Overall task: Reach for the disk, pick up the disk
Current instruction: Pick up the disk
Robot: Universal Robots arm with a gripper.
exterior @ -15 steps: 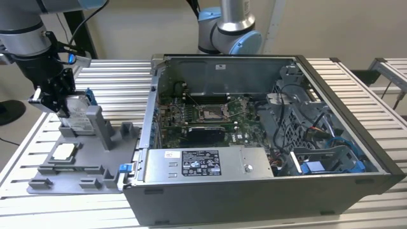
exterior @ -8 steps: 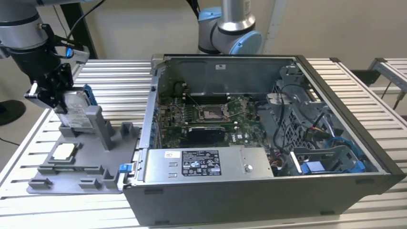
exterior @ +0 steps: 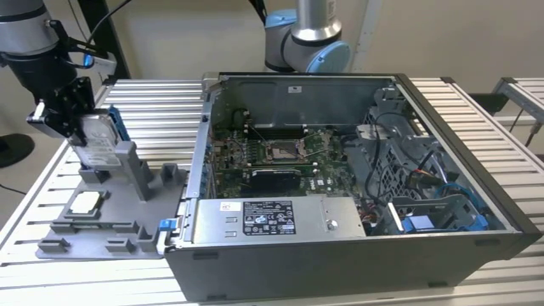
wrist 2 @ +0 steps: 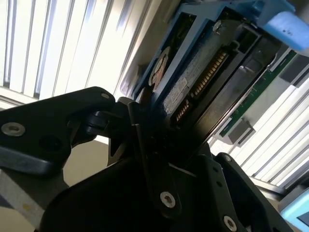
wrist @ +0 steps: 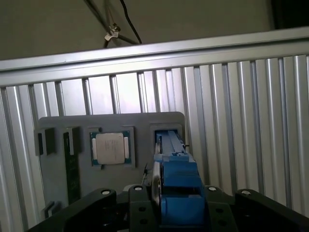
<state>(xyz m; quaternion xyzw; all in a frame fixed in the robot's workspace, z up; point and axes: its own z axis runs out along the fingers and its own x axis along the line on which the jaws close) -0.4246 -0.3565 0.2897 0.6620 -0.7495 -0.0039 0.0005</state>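
The black gripper (wrist 2: 169, 145) clamps its fingers on the flat silver metal disk (wrist 2: 193, 82) edged with a blue plastic bracket, standing upright in the grey plastic fixture (exterior: 127, 204).

Plenty of print in sight, but none of it can be made out. The disk (exterior: 95, 137) carries a white label with dark lines of type, too fine to read. On the power supply (exterior: 340, 220) there's a black label (exterior: 269, 218) with white print and a small white sticker (exterior: 229, 206) just beside it, both too small to read. The processor chip (wrist: 110, 147) shows faint marks on its lid, unreadable too.
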